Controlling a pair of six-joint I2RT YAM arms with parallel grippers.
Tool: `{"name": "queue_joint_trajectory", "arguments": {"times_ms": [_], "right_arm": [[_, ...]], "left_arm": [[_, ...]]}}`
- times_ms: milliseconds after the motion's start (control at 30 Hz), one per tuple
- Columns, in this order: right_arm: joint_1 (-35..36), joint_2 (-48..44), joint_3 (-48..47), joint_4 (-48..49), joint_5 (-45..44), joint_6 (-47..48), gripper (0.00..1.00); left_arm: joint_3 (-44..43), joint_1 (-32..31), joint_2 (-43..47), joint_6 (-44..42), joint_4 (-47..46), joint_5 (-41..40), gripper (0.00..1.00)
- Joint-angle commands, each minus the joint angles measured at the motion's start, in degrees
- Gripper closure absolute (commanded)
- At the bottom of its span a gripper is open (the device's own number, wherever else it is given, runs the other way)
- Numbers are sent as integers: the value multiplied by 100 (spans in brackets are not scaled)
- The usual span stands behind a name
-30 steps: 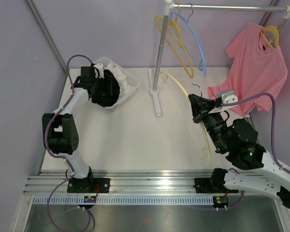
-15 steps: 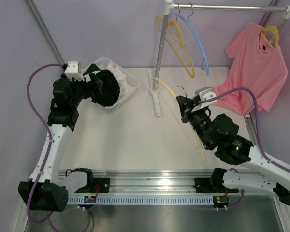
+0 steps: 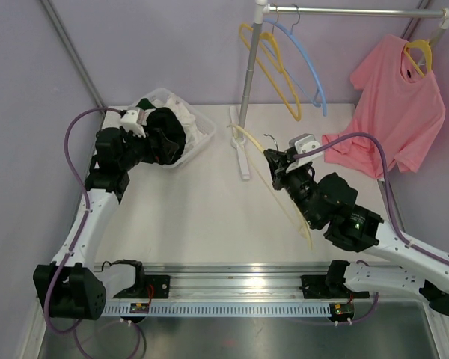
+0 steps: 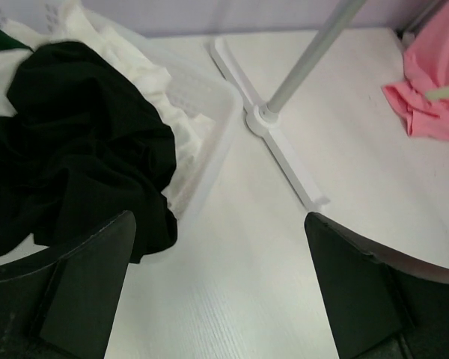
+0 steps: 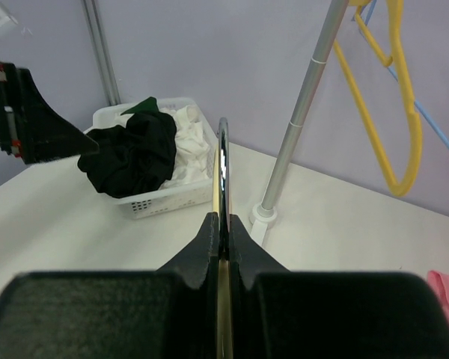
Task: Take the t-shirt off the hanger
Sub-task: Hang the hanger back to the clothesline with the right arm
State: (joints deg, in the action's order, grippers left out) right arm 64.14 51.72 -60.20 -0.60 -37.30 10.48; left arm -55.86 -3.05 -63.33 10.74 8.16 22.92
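- Bench [image 3: 194, 217] carries a white basket [image 3: 206, 132] holding a black garment [image 3: 168, 134].
- Pink t-shirt [image 3: 396, 105] hangs on a yellow hanger [image 3: 419, 56] at the right end of the rail [image 3: 344, 11].
- Right fingers [image 5: 200, 254] pinch the hook of a cream hanger [image 3: 247, 134].
- Left fingers [image 4: 86, 292] are spread wide beside the basket, holding nothing.

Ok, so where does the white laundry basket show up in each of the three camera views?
Top external: basket at upper left, near the back wall.
Left wrist: basket at upper left, black garment heaped in it.
Right wrist: basket left of centre, left of the hanger.
Shared landmark: the rack's pole, to the basket's right in all three.
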Motion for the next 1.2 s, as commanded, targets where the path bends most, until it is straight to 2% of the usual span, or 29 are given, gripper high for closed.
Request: {"name": "queue_joint_trajectory", "arguments": {"times_ms": [0, 167, 300, 533, 567, 633, 767, 933, 1067, 1167], "right_arm": [[37, -233, -167, 352, 170, -274, 100], [46, -583, 43, 359, 109, -433, 100], [46, -944, 324, 447, -172, -538, 100], [37, -1796, 773, 210, -742, -775, 100], [37, -1954, 765, 96, -813, -967, 100], [46, -2069, 634, -737, -1041, -1336, 100], [37, -2097, 431, -1967, -1647, -2048, 100], [37, -1789, 264, -2567, -2965, -2392, 100], [37, -1569, 123, -3163, -3643, -2928, 100], [37, -1560, 105, -3263, -4170, -3078, 100]], "left_arm": [[232, 6, -162, -292, -323, 835, 1], [426, 6, -250, -274, -719, 1294, 1], [672, -3, -267, -231, -1185, 1312, 1], [620, -12, -390, -257, -1071, 1057, 1], [620, -12, -408, -257, -1080, 1057, 1], [594, -12, -478, -178, -1071, 935, 1], [558, -29, -557, 358, -1142, 170, 1], [558, -55, -453, 560, -1097, -278, 1], [681, -55, -268, 675, -1238, -858, 1], [567, -55, -276, 553, -1098, -711, 1]]}}
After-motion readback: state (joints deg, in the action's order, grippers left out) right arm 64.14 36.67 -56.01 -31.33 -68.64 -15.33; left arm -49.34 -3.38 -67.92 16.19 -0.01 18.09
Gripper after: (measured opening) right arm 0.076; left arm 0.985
